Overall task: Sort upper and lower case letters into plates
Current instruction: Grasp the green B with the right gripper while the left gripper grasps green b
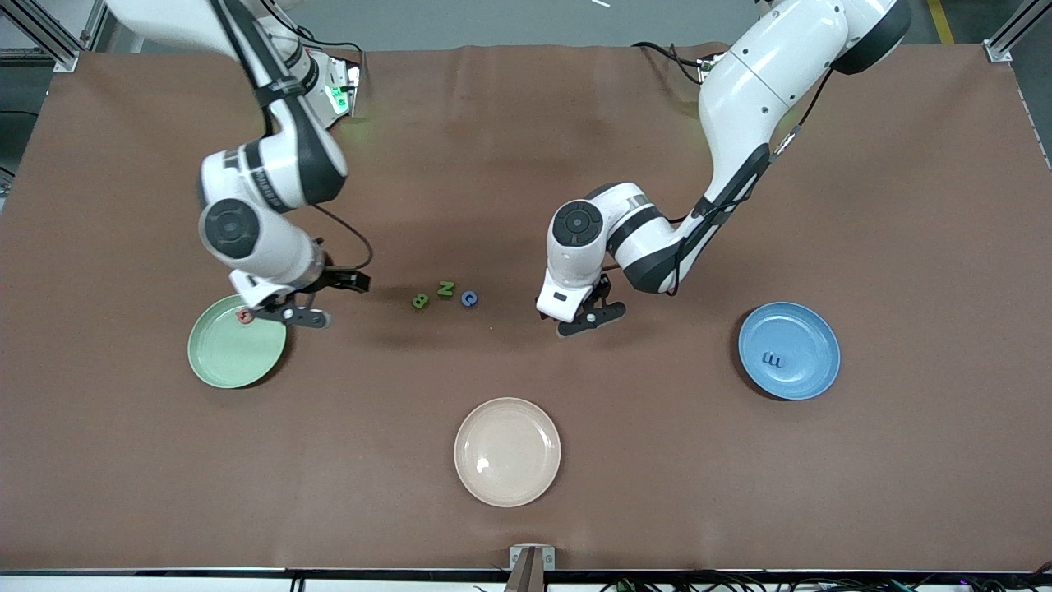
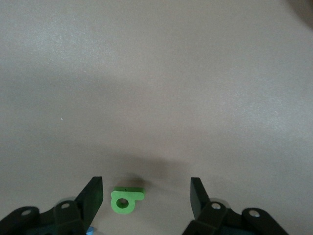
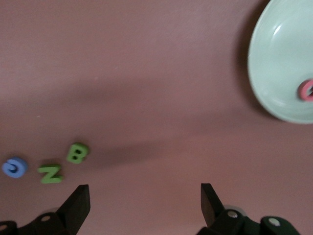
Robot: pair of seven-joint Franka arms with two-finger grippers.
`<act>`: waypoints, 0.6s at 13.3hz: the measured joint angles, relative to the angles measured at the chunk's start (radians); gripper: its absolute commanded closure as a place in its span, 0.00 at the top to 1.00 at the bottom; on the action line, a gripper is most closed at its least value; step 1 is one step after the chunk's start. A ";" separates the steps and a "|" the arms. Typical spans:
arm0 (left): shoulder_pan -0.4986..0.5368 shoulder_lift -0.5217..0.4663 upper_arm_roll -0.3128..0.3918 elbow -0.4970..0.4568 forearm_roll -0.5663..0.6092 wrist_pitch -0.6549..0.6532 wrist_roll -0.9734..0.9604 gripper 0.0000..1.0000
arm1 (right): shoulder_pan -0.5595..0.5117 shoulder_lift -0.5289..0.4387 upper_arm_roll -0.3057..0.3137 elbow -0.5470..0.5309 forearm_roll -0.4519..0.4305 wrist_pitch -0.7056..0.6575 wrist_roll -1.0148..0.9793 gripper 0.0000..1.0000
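The brown counter [image 1: 904, 205] fills the front view.

The right arm [image 1: 271, 173] comes down from the upper left of the frame, elbow bent, wrist turned down. Its claw [image 1: 288, 312] hangs over the rim of the green plate [image 1: 234, 353], at the edge toward the middle of the counter. In the right wrist view its two fingers [image 3: 78, 203] stand wide apart with only bare counter between them: open, holding nothing.

The left arm [image 1: 740, 123] descends from the upper right, folds at the elbow and points its wrist down at frame centre. Its claw [image 1: 588, 316] is low over bare counter, between the three loose letters and the blue plate [image 1: 801, 333]. The left wrist view shows the fingers [image 2: 93, 196] parted on either side of a small green letter [image 2: 127, 201] lying flat, touching neither; its stem runs crosswise between them.

The cream plate [image 1: 507, 451] sits at lower centre, nearest the front camera.

A red letter [image 1: 244, 316] lies in the green plate by its upper rim. A blue letter [image 1: 773, 359], long axis across the frame, lies in the blue plate. Left of centre, a green B [image 1: 420, 301], green N [image 1: 445, 288] and blue C [image 1: 468, 298] form a short row close together on the counter.
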 measured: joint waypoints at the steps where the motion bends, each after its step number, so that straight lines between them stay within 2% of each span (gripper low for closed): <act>1: 0.000 0.001 0.000 0.000 0.000 0.000 0.000 0.78 | 0.030 0.006 0.000 -0.001 0.000 0.014 0.074 1.00; 6: 0.000 0.014 0.001 0.000 0.000 0.000 0.000 0.75 | 0.147 0.125 0.000 -0.007 0.000 0.188 0.448 0.99; 8: 0.000 0.019 0.001 0.000 0.000 0.000 0.000 0.75 | 0.165 0.168 -0.001 -0.007 0.000 0.231 0.511 0.97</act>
